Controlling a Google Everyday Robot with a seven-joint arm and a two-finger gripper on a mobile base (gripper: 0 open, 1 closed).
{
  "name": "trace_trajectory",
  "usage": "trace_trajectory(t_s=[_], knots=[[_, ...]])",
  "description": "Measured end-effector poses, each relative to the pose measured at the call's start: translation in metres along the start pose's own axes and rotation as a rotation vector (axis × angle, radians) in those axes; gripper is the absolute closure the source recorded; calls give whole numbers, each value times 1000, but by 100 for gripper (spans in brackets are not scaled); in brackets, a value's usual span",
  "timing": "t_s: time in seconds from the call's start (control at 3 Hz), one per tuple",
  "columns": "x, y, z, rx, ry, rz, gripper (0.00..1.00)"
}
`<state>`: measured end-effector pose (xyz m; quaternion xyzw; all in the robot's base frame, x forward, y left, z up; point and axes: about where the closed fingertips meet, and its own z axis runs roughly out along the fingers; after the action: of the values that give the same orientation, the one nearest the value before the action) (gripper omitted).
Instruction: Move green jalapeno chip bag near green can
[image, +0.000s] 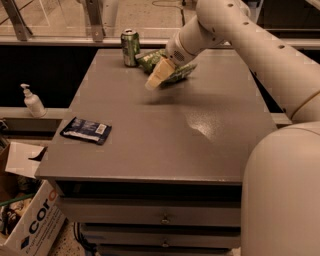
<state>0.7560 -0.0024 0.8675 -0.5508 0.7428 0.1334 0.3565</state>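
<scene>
The green can stands upright at the far left of the grey table. The green jalapeno chip bag lies crinkled just right of the can, with no visible gap between them. My gripper is at the bag's front edge, pointing down and to the left, and it hides the middle of the bag. Its shadow falls on the table below it. I cannot tell whether it is touching the bag.
A flat dark blue packet lies near the table's left front edge. A white pump bottle stands on a ledge to the left. A cardboard box sits on the floor at lower left. My arm fills the right side.
</scene>
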Motion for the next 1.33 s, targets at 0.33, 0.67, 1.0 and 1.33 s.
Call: trace_trajectory(t_s=[0.33,0.67,1.0,1.33], knots=[[6,4,-6,-19,-10,13,0],[7,11,-6,-40,-13,12,0],[19,7,-20,-29,-26,29,0],[44,-2,-45,-1,-49,64,0]])
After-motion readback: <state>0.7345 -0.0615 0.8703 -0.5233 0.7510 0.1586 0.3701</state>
